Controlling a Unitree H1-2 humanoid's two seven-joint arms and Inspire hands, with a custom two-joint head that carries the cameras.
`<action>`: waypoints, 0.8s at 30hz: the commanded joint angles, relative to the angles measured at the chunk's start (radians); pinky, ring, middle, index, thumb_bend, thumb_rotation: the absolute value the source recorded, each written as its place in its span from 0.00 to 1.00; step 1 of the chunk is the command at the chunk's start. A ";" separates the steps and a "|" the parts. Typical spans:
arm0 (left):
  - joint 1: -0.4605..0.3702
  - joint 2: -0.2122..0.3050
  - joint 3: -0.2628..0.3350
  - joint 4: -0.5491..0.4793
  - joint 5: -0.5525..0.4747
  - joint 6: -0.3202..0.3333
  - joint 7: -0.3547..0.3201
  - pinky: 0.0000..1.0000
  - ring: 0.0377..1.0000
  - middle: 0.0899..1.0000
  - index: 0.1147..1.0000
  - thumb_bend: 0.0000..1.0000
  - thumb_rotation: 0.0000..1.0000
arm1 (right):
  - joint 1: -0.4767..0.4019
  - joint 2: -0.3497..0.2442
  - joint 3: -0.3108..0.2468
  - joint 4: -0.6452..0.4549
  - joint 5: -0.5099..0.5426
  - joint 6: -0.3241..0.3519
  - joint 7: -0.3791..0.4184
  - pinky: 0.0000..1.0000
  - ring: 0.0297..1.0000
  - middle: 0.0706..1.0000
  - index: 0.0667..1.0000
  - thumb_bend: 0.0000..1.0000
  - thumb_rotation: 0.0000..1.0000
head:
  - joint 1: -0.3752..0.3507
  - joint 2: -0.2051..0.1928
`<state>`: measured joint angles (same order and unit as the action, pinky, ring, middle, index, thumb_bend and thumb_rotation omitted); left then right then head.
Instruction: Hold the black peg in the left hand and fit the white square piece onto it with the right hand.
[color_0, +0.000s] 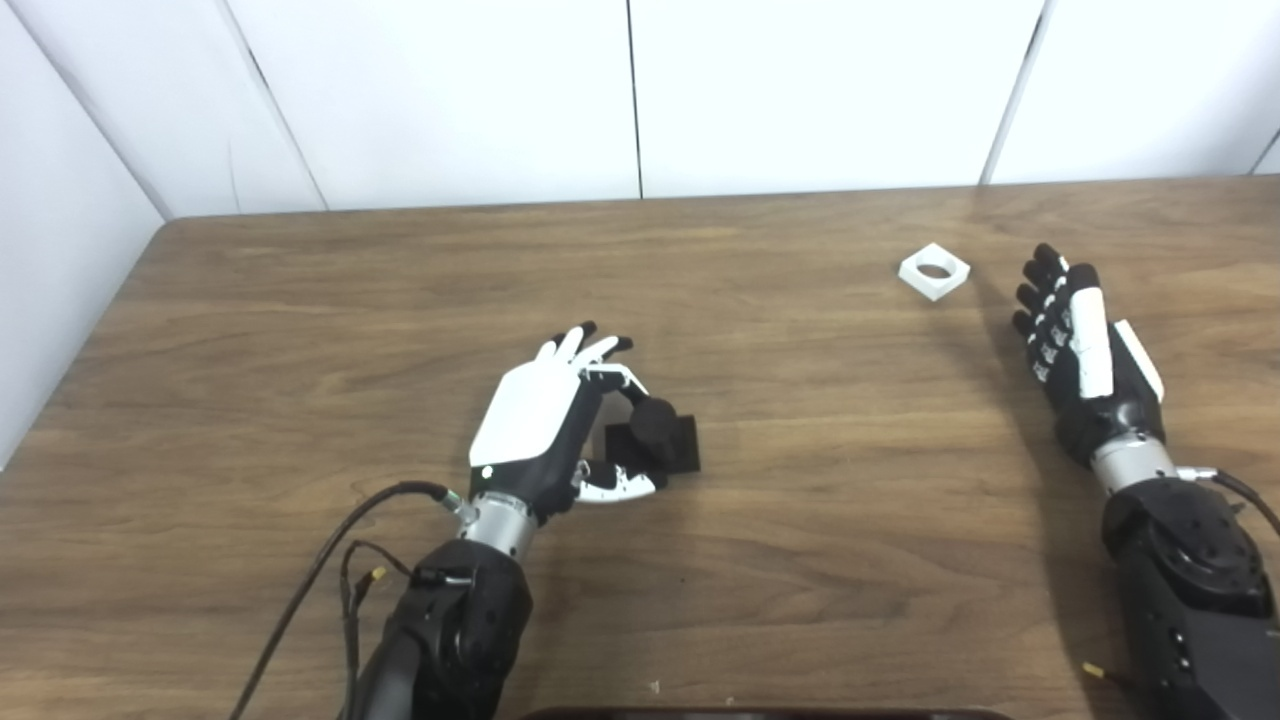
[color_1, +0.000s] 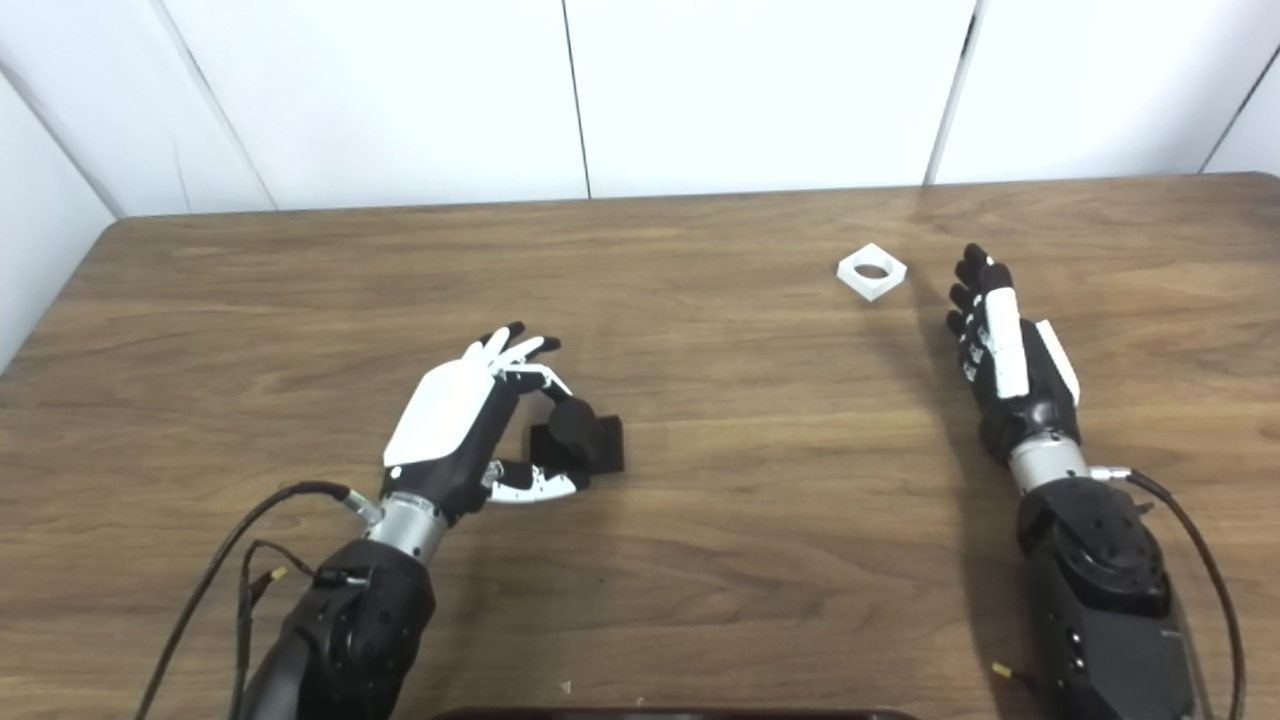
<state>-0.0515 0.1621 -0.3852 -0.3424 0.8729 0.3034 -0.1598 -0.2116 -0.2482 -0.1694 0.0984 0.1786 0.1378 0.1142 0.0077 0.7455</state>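
The black peg (color_0: 660, 430), a round post on a square black base, is held in my left hand above the wooden table (color_0: 820, 520) at centre. My left hand (color_0: 535, 420) is part closed around its left side: the fingers reach over its far side, the thumb lies by its near side, and the thumb and index finger grip it. The white square piece (color_0: 934, 271) with a round hole lies flat at the far right. My right hand (color_0: 1085, 350) is open and empty, fingers straight and pointing away, a little right of and nearer than the white piece. Both also show in the right eye view: peg (color_1: 585, 430), white piece (color_1: 872, 271).
Black cables (color_0: 340, 540) loop on the table beside my left forearm. A dark object's edge (color_0: 760, 713) shows at the bottom of the picture. White wall panels (color_0: 640, 90) stand behind the table's far edge, and the table's left edge runs along the wall.
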 joint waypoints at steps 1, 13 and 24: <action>-0.014 -0.015 -0.003 -0.049 -0.005 -0.034 0.006 1.00 1.00 0.91 0.43 0.52 0.07 | -0.008 0.004 0.004 -0.033 -0.001 0.002 -0.004 1.00 1.00 1.00 1.00 0.69 1.00 | 0.001 0.002; 0.043 -0.046 -0.056 -0.074 0.006 -0.080 -0.030 1.00 1.00 0.90 0.43 0.52 0.07 | -0.001 0.014 -0.002 -0.035 0.008 0.001 0.000 1.00 1.00 1.00 1.00 0.68 1.00 | -0.010 0.011; 0.076 -0.070 -0.088 -0.074 0.031 -0.073 -0.050 1.00 1.00 0.90 0.43 0.52 0.07 | 0.008 0.018 -0.009 -0.055 0.006 0.009 -0.010 1.00 1.00 1.00 1.00 0.68 1.00 | -0.013 0.019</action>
<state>0.0343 0.1018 -0.4693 -0.3827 0.8887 0.2499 -0.2118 -0.1945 -0.2298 -0.1752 0.0729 0.1787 0.1442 0.1097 -0.0046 0.7639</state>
